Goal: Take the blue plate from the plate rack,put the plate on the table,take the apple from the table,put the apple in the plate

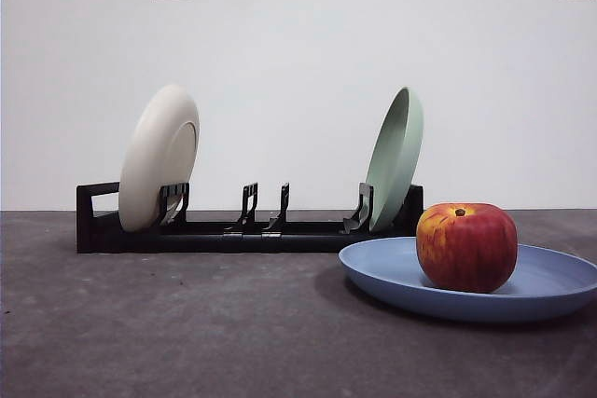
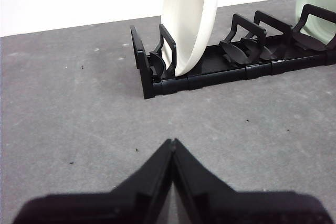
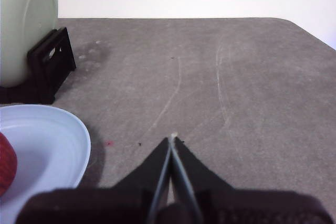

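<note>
- Dusty-blue and matte, the round shallow blue plate (image 1: 550, 291) lies flat on the dark grey, mottled table (image 1: 168, 323), just in front of the pale-green-plate end of the long, low black plate rack (image 1: 242, 230); the large red apple (image 1: 466, 247) with yellow-orange streaks sits upright inside the plate, stem pit up.
- Judged from this layout, every step of the task looks done: plate out of the rack and on the table, apple in the plate; nothing further seems called for beyond keeping both arms clear.
- Left gripper (image 2: 172, 142) hovers over bare table near the rack end that holds the cream-white plate (image 2: 189, 19), its jaws pressed together on nothing.
- Right gripper (image 3: 172, 139) hangs beside the blue plate's rim, jaws likewise closed and empty; the pale green plate (image 3: 23, 24) stands in the rack beyond.
- Neither arm shows in the front view; the blue plate's right edge is cut off there; the right wrist view catches only a sliver of the apple at its edge; the rack's middle slots stand vacant.
</note>
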